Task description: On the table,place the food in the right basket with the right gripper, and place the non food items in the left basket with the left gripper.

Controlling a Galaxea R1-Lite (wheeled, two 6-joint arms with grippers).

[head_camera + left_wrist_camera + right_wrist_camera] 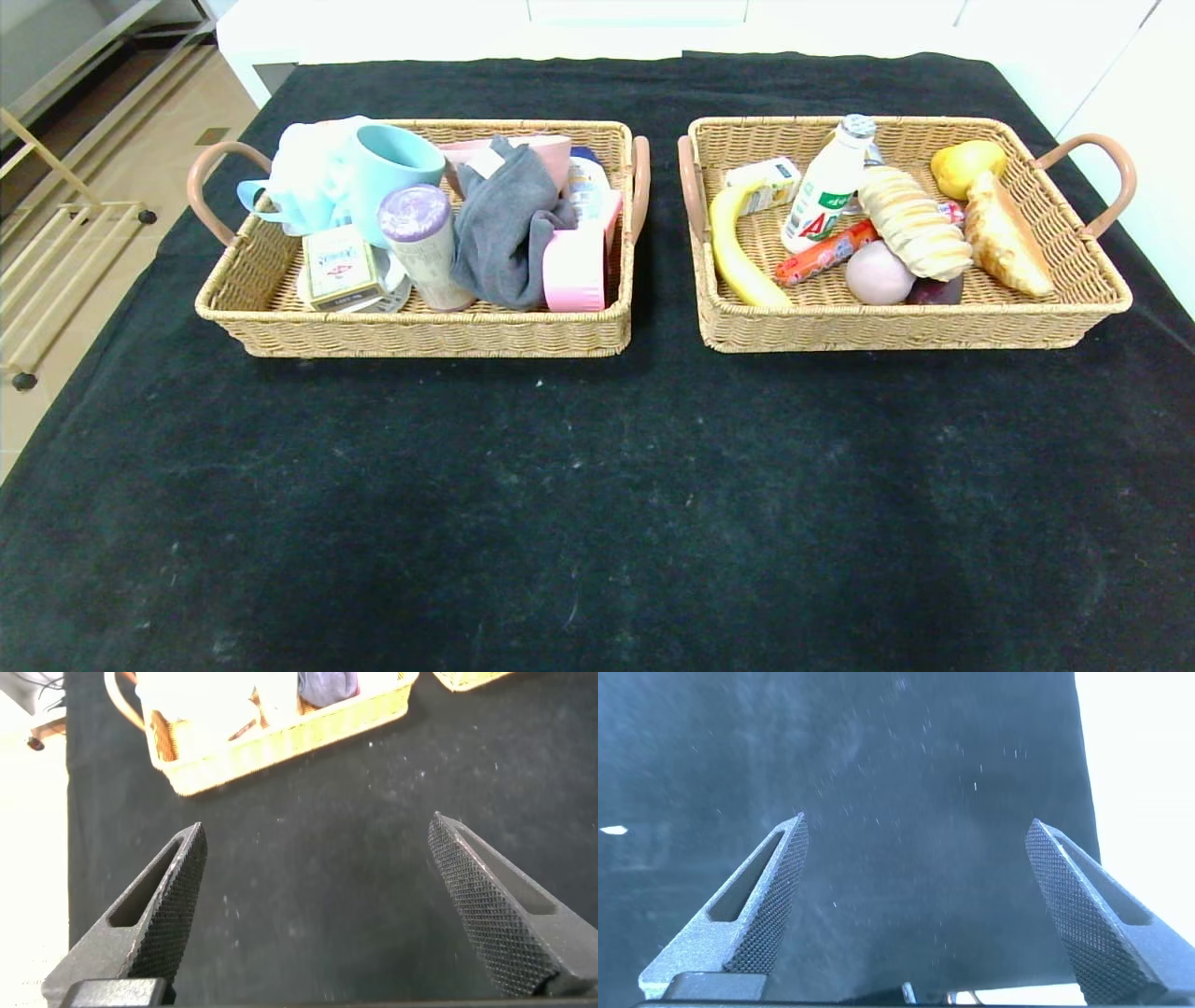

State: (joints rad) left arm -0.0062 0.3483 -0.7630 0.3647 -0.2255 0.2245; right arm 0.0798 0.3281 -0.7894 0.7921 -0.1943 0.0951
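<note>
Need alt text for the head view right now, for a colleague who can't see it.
Two wicker baskets sit side by side on a black tablecloth: the left basket holds non-food like a teal mug, the right basket food like a banana. No gripper shows.

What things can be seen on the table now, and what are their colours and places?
table: one, black cloth, bare in front of the baskets
left basket: one, wicker, holds non-food
cup: one, light blue, left basket, rear
cloth: one, grey, left basket, middle
can: one, purple lid, left basket, front
box: one, pale, left basket, front corner
pink case: one, left basket, by its right wall
right basket: one, wicker, holds food
banana: one, yellow, right basket
bottle: one, white, right basket
sausage: one, red, right basket
bread: one, striped, right basket
croissant: one, golden, right basket
lemon: one, yellow, right basket, rear
left end effector: open, over bare cloth
right end effector: open, over bare cloth
</note>
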